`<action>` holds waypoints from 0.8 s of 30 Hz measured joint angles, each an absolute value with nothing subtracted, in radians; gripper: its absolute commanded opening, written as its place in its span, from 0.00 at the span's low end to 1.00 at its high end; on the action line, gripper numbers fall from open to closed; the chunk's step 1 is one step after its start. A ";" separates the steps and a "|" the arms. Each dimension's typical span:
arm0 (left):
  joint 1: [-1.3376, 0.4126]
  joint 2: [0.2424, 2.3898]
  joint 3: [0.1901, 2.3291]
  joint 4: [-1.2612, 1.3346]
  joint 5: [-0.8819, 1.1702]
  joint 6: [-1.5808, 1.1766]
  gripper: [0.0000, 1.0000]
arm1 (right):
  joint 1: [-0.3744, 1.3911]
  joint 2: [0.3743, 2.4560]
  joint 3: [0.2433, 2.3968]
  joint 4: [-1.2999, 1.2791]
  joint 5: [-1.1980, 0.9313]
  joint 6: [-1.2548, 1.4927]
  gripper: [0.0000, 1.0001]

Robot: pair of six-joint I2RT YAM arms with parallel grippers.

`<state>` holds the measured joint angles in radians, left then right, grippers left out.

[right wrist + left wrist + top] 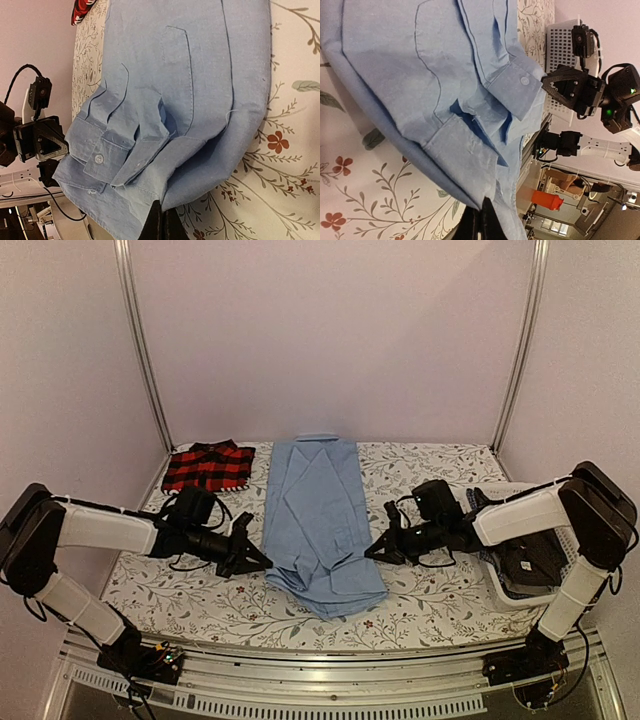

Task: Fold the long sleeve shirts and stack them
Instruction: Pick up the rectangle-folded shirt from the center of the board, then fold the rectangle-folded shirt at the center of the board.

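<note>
A light blue long sleeve shirt (320, 520) lies lengthwise in the middle of the table, its sides folded in and its cuffs bunched near the front end. My left gripper (262, 562) is at its near left edge, shut on the cloth's fold (481, 215). On the opposite edge, my right gripper (372, 552) is likewise shut, pinching the hem (162, 212). A red-and-black plaid shirt (208, 466) lies folded at the back left corner. Dark shirts (530, 565) sit in the basket on the right.
A white plastic basket (505, 592) stands at the table's right side, behind my right arm. The floral tablecloth (430, 595) covers the table. Metal frame posts (140, 350) rise at the back corners, and a rail runs along the near edge.
</note>
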<state>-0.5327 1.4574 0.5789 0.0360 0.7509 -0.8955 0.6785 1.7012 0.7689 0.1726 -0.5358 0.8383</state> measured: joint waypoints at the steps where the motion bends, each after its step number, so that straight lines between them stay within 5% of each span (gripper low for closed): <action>1: -0.526 1.457 0.579 0.051 0.757 -0.908 0.00 | 0.672 1.701 0.781 0.173 -0.537 0.839 0.00; 24: -0.385 1.797 0.744 0.436 0.726 -1.085 0.00 | 0.560 1.968 1.070 0.203 -0.526 0.881 0.00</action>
<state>-0.3851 1.7973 0.7437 0.4358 0.7258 -1.0855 0.5602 1.9678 1.0698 0.2031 -0.5259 0.8814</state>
